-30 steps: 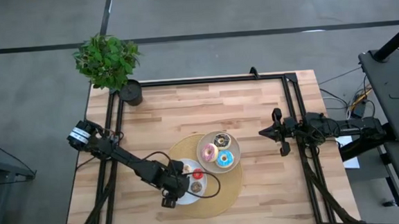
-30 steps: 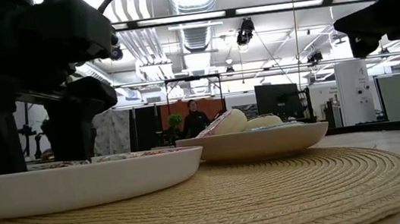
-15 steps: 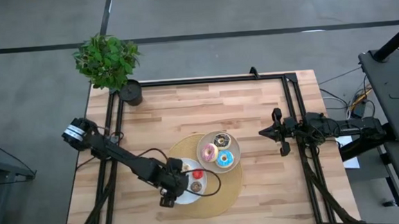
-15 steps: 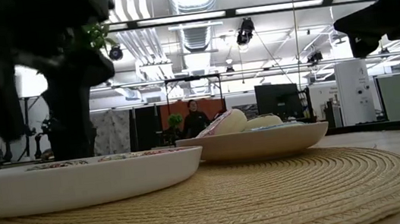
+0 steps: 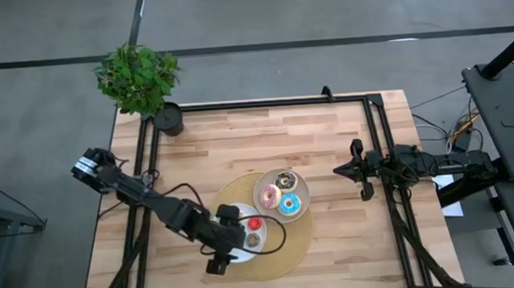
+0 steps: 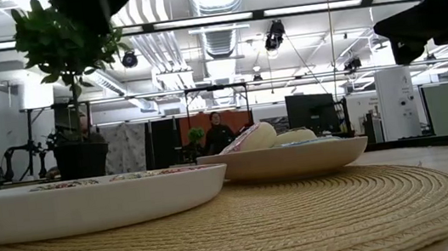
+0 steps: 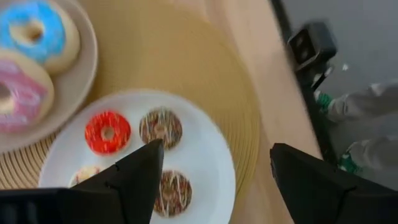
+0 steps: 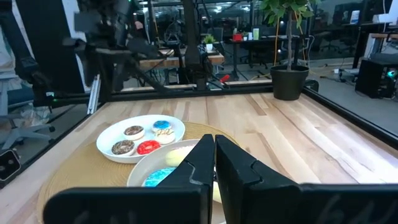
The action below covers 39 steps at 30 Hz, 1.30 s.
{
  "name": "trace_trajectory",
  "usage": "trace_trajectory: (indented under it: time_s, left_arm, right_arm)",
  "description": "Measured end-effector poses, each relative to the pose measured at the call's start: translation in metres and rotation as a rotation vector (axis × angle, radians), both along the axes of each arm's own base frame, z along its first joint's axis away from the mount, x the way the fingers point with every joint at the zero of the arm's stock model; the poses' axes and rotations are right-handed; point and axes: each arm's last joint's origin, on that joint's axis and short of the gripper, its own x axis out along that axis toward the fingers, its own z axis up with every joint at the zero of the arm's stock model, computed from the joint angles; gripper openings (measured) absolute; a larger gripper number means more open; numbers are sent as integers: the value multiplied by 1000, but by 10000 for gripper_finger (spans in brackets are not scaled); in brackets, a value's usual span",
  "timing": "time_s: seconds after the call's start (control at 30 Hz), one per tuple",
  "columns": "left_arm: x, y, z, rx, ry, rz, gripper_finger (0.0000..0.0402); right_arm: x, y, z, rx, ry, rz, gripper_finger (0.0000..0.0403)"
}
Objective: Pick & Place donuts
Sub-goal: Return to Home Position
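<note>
Several mini donuts lie flat on a white plate (image 7: 211, 155): a red one (image 7: 107, 132), two brown ones (image 7: 160, 126) and a cream one (image 7: 84, 175). A beige plate (image 5: 301, 188) beside it holds a pink donut (image 5: 269, 197), a blue donut (image 5: 288, 205) and a chocolate donut (image 5: 285, 180). My left gripper (image 7: 216, 149) hangs open above the white plate's near edge (image 5: 229, 246) with nothing between its fingers. My right gripper (image 5: 341, 169) waits shut at the table's right side, pointing level at the plates (image 8: 214, 155).
Both plates rest on a round woven mat (image 5: 290, 249) near the table's front middle. A potted plant (image 5: 168, 121) stands at the far left corner. A black rail frame (image 5: 263, 103) runs along the table's edges. Bare wood lies between the mat and the far edge.
My left gripper has risen straight up from the white plate, staying open, and tipped a little less steeply downward. In the low view its dark fingers have lifted almost out of the picture. The donuts and plates have not moved.
</note>
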Motion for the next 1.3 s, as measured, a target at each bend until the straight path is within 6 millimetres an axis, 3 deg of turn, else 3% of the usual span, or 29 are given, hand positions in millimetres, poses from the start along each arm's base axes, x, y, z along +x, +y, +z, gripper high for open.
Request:
trace_trajectory:
  time_s: [0.17,0.63,0.97,1.3]
  left_arm:
    - [7,2,19,-22,-63,0,224]
    - [26,15,49,-112,-233,77,8]
    - [38,26,60,-116,-370,94,0]
    - [35,63,70,-76,-465,109,0]
  right_arm:
    - [0,0,0,-1,0,0,9]
    - [0,0,0,3,0,0,9]
    - [0,0,0,3,1,0,9]
    - [0,0,0,-1,1,1,9]
